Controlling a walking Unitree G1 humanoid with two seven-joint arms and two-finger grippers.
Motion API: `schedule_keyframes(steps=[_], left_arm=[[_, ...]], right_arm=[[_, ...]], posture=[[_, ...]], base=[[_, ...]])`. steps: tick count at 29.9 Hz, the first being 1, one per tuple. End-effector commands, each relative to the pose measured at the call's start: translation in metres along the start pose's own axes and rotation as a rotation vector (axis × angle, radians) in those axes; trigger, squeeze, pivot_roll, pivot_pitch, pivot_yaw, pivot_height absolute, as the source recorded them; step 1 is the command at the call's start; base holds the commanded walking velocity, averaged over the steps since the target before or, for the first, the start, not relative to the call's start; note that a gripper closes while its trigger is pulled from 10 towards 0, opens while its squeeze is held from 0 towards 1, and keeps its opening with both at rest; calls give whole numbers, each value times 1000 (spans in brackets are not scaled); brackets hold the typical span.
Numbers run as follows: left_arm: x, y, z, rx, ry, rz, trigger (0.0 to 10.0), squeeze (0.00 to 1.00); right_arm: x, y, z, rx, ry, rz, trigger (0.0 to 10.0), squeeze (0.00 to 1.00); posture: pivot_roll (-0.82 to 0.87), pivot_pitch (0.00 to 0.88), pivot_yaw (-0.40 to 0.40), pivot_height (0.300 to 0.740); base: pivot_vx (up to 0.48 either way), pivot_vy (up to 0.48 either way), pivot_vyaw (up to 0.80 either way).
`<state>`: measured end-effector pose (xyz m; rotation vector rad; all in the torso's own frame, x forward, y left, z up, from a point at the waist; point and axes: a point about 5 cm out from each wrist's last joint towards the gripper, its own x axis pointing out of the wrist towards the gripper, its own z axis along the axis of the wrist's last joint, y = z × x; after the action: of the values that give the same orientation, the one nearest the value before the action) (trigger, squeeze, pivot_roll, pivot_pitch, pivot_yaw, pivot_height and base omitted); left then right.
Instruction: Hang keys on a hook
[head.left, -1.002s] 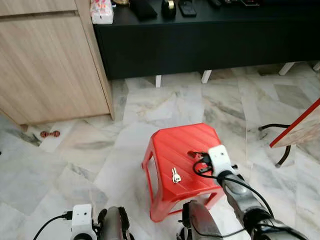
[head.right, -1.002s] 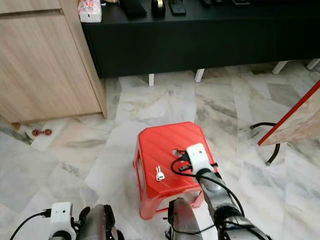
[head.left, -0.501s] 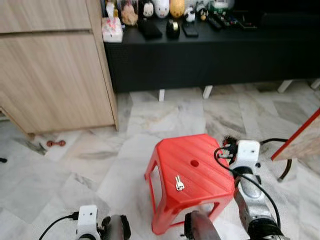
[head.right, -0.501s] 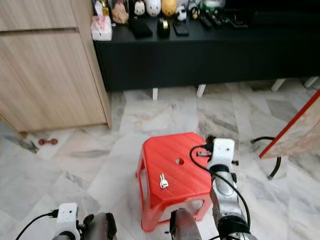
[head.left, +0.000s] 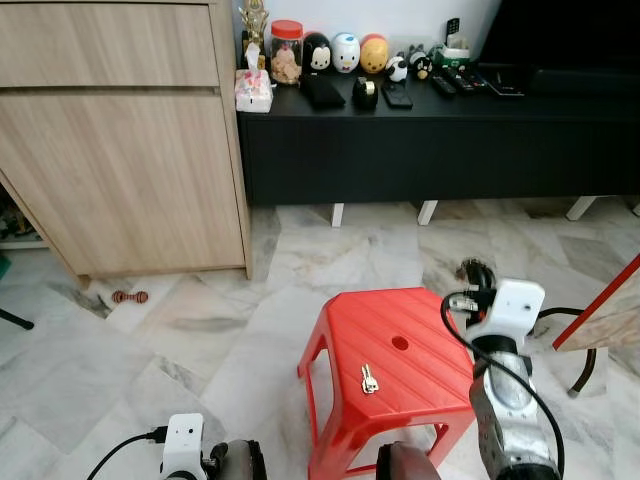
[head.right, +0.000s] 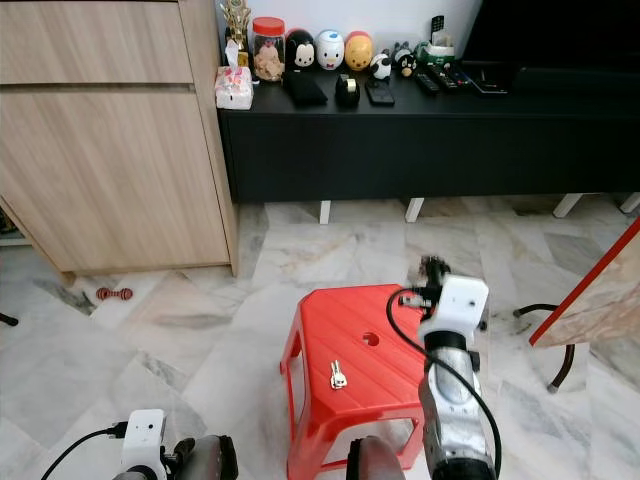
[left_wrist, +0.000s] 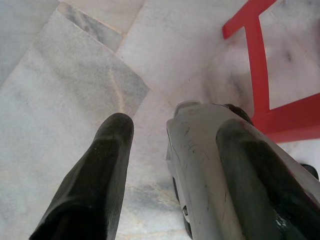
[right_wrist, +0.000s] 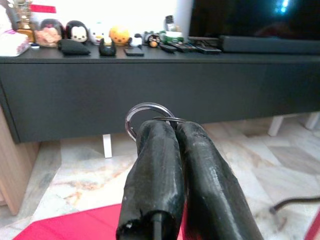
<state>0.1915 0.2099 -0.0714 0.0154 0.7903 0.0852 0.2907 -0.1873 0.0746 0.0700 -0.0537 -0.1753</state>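
A: What does the right tool (right_wrist: 172, 125) have hold of?

B: Its two black fingers (right_wrist: 155, 165) are pressed together on a thin silver metal key ring (right_wrist: 145, 116), whose loop stands up above the fingertips. The tool is raised beside the far right corner of the red plastic stool (head.left: 395, 375), pointing toward the long black low cabinet (head.left: 440, 140) against the wall.

A: And the keys?

B: Two small silver keys lie flat on the stool's seat, near the front edge, a little to the left of the round hole (head.left: 400, 343) in the seat. They are apart from the right tool. Whether more keys hang from the held ring I cannot tell.

A: The left tool?

B: The left tool (left_wrist: 175, 135) hangs low over the white marble floor (head.left: 150, 330) with its fingers spread wide and nothing between them; a red leg of the stool shows just beyond it.

A: Anything else around?

B: A light wooden cupboard (head.left: 120, 150) stands at the left, and small round figurines (head.left: 345, 52) and a jar with a red lid (head.left: 286, 48) sit on the black cabinet's top.
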Motion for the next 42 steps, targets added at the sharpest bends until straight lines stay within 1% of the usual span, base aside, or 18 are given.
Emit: schedule_keyframes(steps=[1,8,19,20,23,30,32,33,34,35,36,42], left_arm=[[-4,-7,-18,9,80,-25,10000,0],[-3,-7,-17,12,78,-27,10000,0],[-3,-9,-18,21,82,-39,10000,0],[-3,-9,-18,21,82,-39,10000,0],[-4,-10,-19,23,85,-42,10000,0],[-4,-11,-20,27,89,-48,10000,0],[-4,-12,-20,29,89,-50,10000,0],[-4,-12,-20,32,89,-50,10000,0],[-4,-13,-20,32,89,-50,10000,0],[-4,-13,-20,35,90,-52,10000,0],[-4,-13,-20,37,89,-52,10000,0],[-3,-15,-18,44,84,-53,10000,0]], right_arm=[[4,-3,11,1,-38,-16,10000,0],[7,1,16,15,-45,-18,10000,0],[5,3,16,14,-42,-7,10000,0],[5,3,16,14,-42,-7,10000,0],[6,4,16,12,-41,-2,10000,0],[6,4,15,12,-36,3,10000,0],[6,5,12,9,-16,8,10000,0],[5,7,6,16,29,23,10000,0],[5,8,4,19,42,27,10000,0],[4,9,3,45,39,41,10000,0],[4,10,2,51,38,47,10000,0],[4,12,3,52,38,68,10000,0]], posture=[[29,0,-80,608],[29,0,-76,638],[27,0,-72,712],[27,0,-72,712],[26,0,-72,737],[25,0,-72,740],[24,0,-73,740],[23,0,-73,740],[23,0,-73,740],[22,0,-73,740],[25,0,-75,740],[21,0,-80,740]], base=[[0,0,0],[0,0,0],[0,0,0],[0,0,0],[0,0,0],[0,0,0],[0,0,0],[0,0,0],[0,0,0],[0,0,0],[0,0,0],[0,-44,0]])
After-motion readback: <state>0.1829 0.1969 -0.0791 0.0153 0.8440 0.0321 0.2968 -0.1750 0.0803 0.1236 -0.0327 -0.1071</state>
